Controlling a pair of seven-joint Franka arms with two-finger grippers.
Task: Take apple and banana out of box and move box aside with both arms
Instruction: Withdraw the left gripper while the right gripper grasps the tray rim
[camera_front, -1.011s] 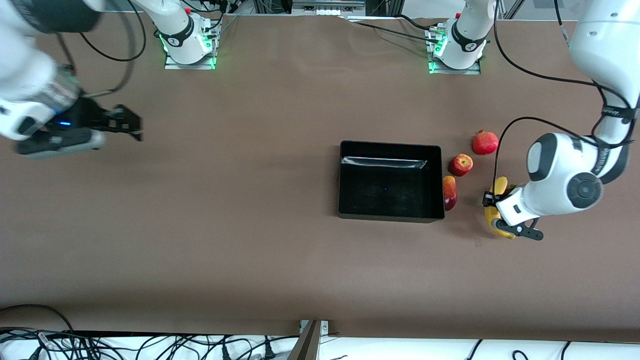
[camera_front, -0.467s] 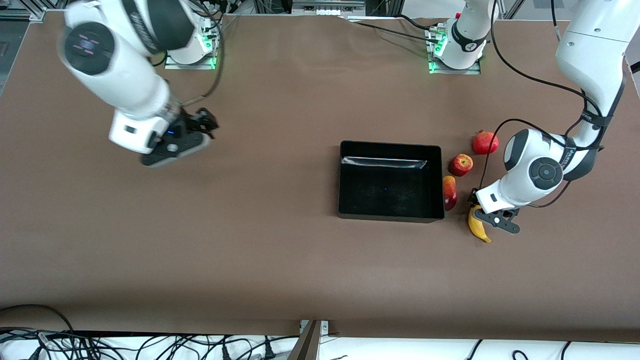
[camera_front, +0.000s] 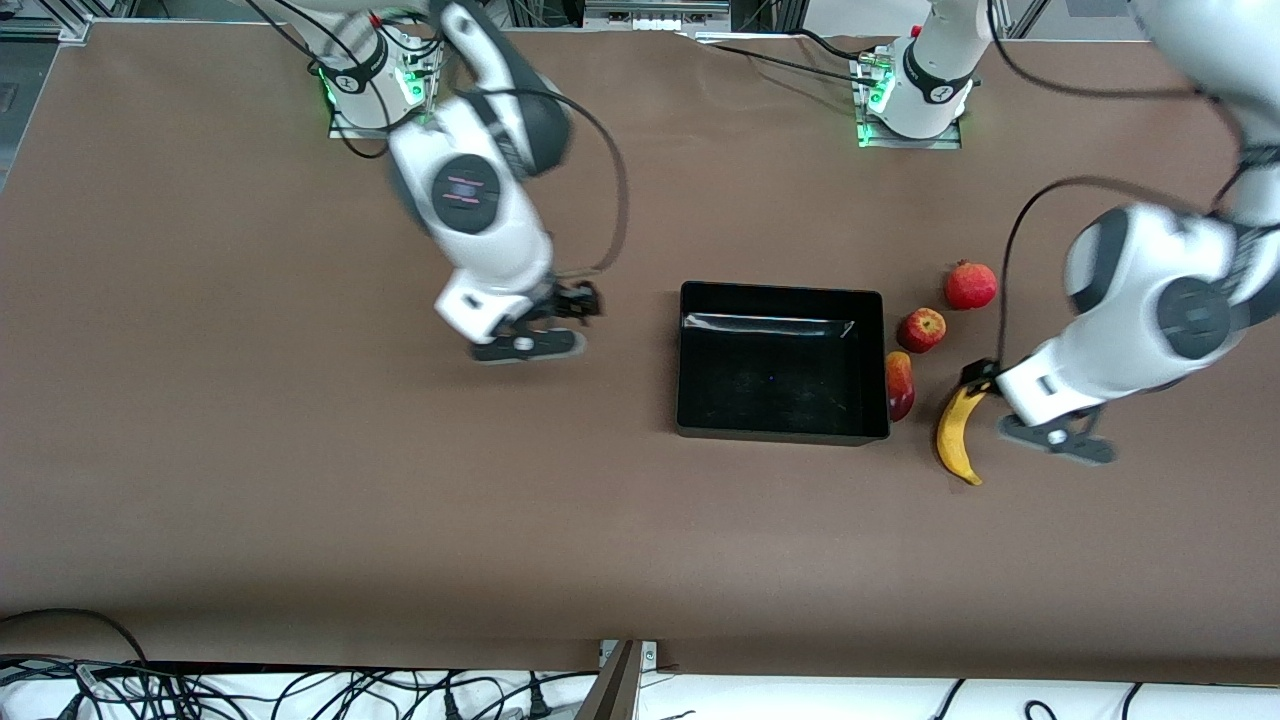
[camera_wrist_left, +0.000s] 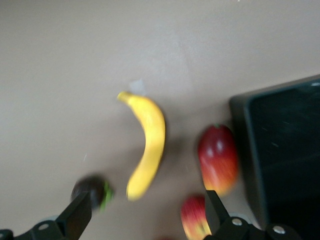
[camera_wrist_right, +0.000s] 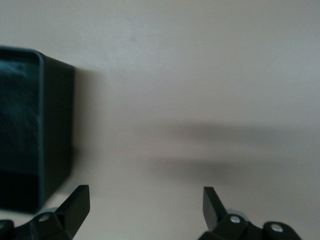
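Note:
The black box (camera_front: 780, 289) stands mid-table. Beside it, toward the left arm's end, lie the mango (camera_front: 899, 385), apple (camera_front: 921, 329), pomegranate (camera_front: 970, 285) and banana (camera_front: 958, 435). My left gripper (camera_front: 980, 378) is open and empty in the air over the banana's blunt end. The left wrist view shows my left gripper (camera_wrist_left: 145, 215) above the banana (camera_wrist_left: 147, 145), mango (camera_wrist_left: 217, 157), apple (camera_wrist_left: 195, 222), the dark mangosteen (camera_wrist_left: 92, 192) and the box's corner (camera_wrist_left: 280, 150). My right gripper (camera_front: 578, 300) is open and empty over bare table beside the box (camera_wrist_right: 30, 125); it also shows in the right wrist view (camera_wrist_right: 144, 207).
The brown table (camera_front: 300, 480) stretches wide toward the right arm's end. The arm bases (camera_front: 375, 95) stand at the edge farthest from the front camera. Cables (camera_front: 300, 690) lie off the nearest edge. In the front view the left arm's hand hides the mangosteen.
My right arm swung from its end of the table to just beside the box. The banana shifted toward the box under my left gripper, which then rose off it.

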